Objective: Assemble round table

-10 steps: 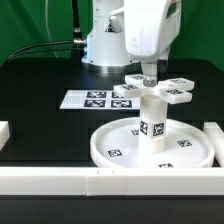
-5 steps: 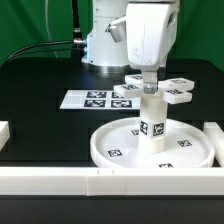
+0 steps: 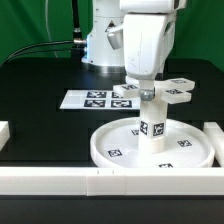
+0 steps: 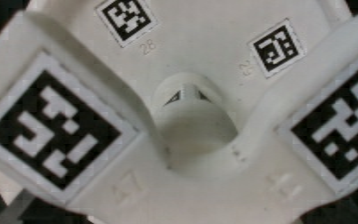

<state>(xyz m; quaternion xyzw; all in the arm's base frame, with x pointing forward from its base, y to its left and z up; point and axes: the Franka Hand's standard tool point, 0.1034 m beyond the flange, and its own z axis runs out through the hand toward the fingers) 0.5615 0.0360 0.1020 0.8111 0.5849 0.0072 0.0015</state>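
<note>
White cross-shaped piece [image 3: 175, 96] rests on the upright leg [image 3: 152, 125] in the round disc [image 3: 100, 148], lined up for joining; I can't tell whether my gripper [image 3: 147, 90] clamps its hub.

A black table [image 3: 40, 110] fills the frame's middle and left. Behind it, at upper left, hangs a green backdrop [image 3: 30, 20]. White rails [image 3: 50, 180] run along the bottom edge.

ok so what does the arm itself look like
The arm is glossy white, with smooth rounded housings and a bulky white block just above the gripper. Its fingers are small and dark grey. A black cable trails behind it. A small dark marking is visible on it.
</note>
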